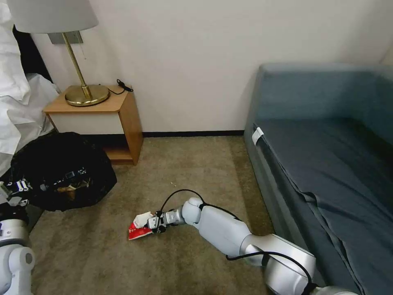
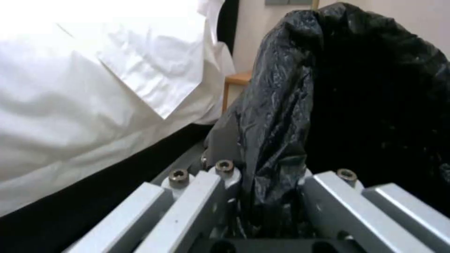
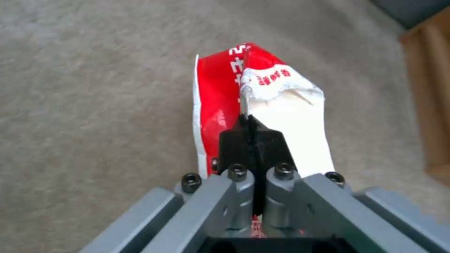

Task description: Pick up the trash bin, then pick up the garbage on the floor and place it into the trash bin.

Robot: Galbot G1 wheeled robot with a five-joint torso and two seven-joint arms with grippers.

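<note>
Nearest the head camera, at the left edge, the robot's left arm rises with its left gripper [image 1: 16, 192] clamped on the rim of the trash bin [image 1: 61, 170], held off the carpet to the left of the nightstand [image 1: 102, 123]. From the left wrist camera, the grey jaws pinch a fold of the glossy black liner [image 2: 276, 123], which drapes over the bin and hides its white body. Brownish litter lies inside the bin's mouth.

Behind the bin, further left of the nightstand, hangs rumpled white bedding [image 1: 16, 94]. On the nightstand stands a brass lamp [image 1: 84, 92] with a pale shade, and a black cord lies at the top's right corner.

Right of the nightstand and nearer the robot, the red snack packet [image 1: 139, 230] hangs above the beige-brown carpet [image 1: 196, 164]. The right gripper [image 1: 154, 223] carries it, its black pads pressed together on the packet's torn white edge. From the right wrist camera the packet [image 3: 225, 95] shows white lettering on red and small red characters on its crumpled white part; neither can be read.

Far right of the nightstand stands a blue-grey sofa [image 1: 327, 164] with a small white tag at its front corner. A plain cream wall with a dark skirting board runs behind everything.
</note>
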